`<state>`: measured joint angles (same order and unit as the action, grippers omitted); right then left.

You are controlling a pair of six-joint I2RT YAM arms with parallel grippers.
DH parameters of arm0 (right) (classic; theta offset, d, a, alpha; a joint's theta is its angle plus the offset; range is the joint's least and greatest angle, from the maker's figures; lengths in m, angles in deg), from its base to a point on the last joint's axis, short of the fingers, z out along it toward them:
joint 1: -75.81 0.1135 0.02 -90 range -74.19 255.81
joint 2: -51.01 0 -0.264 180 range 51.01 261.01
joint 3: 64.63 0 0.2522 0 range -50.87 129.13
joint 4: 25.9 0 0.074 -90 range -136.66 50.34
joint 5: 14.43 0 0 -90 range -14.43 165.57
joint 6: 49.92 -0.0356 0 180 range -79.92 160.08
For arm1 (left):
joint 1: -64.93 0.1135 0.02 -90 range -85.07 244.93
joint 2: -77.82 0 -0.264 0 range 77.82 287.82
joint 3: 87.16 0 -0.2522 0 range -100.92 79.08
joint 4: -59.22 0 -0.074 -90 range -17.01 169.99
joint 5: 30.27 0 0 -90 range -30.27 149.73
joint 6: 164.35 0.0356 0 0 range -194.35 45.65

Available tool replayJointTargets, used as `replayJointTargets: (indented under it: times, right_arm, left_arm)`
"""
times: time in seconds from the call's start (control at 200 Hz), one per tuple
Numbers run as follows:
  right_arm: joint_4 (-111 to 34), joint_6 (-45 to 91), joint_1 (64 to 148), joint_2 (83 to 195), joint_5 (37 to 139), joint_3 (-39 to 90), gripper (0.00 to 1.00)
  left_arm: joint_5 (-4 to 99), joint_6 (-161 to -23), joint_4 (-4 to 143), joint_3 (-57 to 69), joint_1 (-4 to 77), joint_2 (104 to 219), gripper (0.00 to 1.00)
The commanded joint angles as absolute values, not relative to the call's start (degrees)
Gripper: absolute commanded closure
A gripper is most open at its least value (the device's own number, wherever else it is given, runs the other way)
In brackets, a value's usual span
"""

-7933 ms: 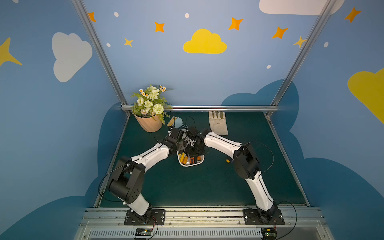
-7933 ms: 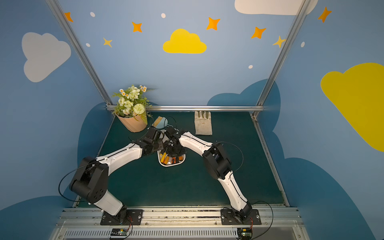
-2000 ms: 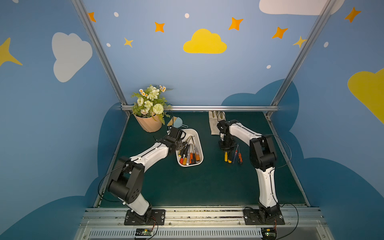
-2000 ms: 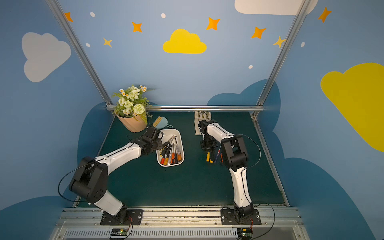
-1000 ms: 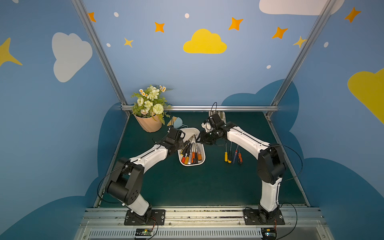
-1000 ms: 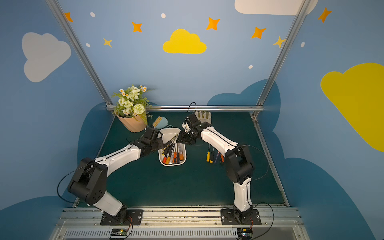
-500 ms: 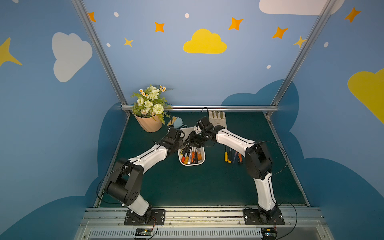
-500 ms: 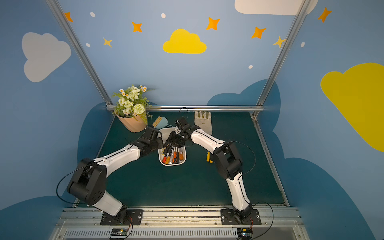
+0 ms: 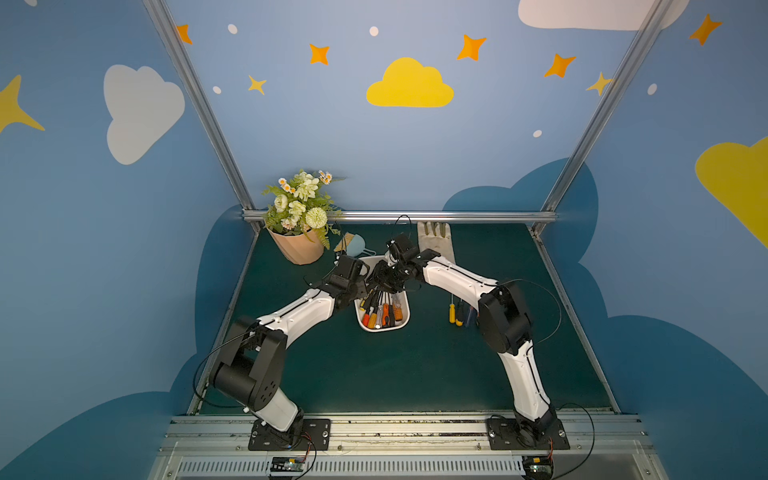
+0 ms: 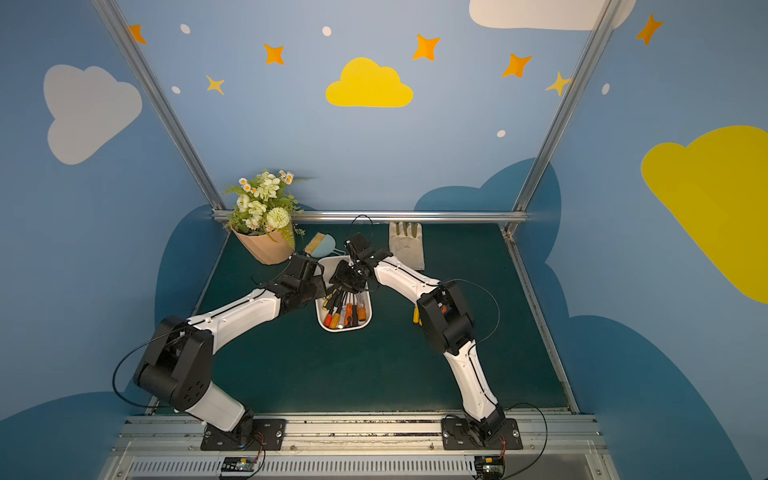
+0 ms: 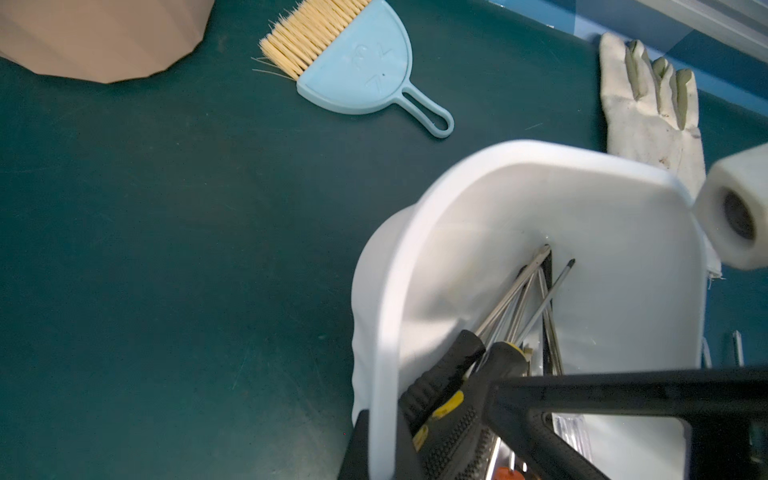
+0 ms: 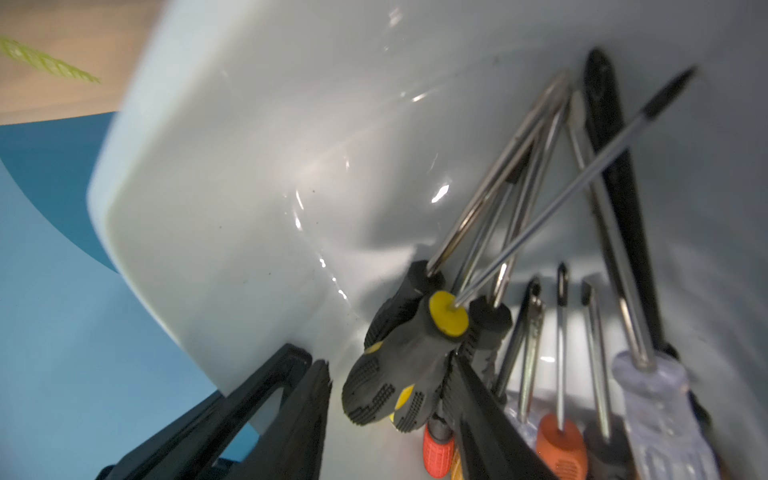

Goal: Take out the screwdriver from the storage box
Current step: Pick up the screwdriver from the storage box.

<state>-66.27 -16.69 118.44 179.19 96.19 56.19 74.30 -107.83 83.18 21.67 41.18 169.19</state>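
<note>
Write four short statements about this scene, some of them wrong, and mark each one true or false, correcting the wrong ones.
1. The left gripper is shut on the rim of the storage box. True.
2. The right gripper hangs over bare mat, outside the storage box. False: it reaches into the box, open, with its fingers either side of a black-and-yellow screwdriver handle.
3. Several screwdrivers lie on the mat outside the box. True.
4. The brush lies inside the box. False: it lies on the mat beside the flower pot.
</note>
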Motion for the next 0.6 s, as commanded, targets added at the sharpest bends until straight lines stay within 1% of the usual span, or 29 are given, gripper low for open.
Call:
replayJointTargets:
  times: [0.0,0.15,0.26,0.35,0.401,0.451,0.591]
  right_arm:
    - [-68.08,-17.54,118.75,181.33,96.12,57.99,0.51]
    - [-69.78,-16.87,119.20,182.49,97.10,59.08,0.52]
    - [-70.32,-16.60,119.48,183.42,97.91,58.88,0.56]
    - [-69.88,-16.54,119.46,183.83,98.86,58.01,0.63]
    - [-69.03,-16.81,119.48,183.43,98.90,56.97,0.69]
    - [-68.35,-16.66,119.42,182.99,99.07,56.37,0.71]
    - [-68.83,-14.67,119.35,181.78,99.23,56.71,0.85]
  left_arm:
    - [72.86,-108.97,78.39,20.29,41.19,166.51,0.98]
    - [72.83,-109.07,79.04,20.00,41.20,166.93,0.98]
    - [72.84,-109.16,79.22,19.85,41.20,166.93,0.98]
    - [73.27,-109.11,79.98,19.50,41.19,167.03,0.98]
    - [73.44,-109.15,80.41,19.29,41.20,167.19,0.98]
    - [73.44,-109.18,80.46,19.31,41.20,167.25,0.98]
    - [73.86,-109.18,80.61,19.22,41.20,167.21,0.98]
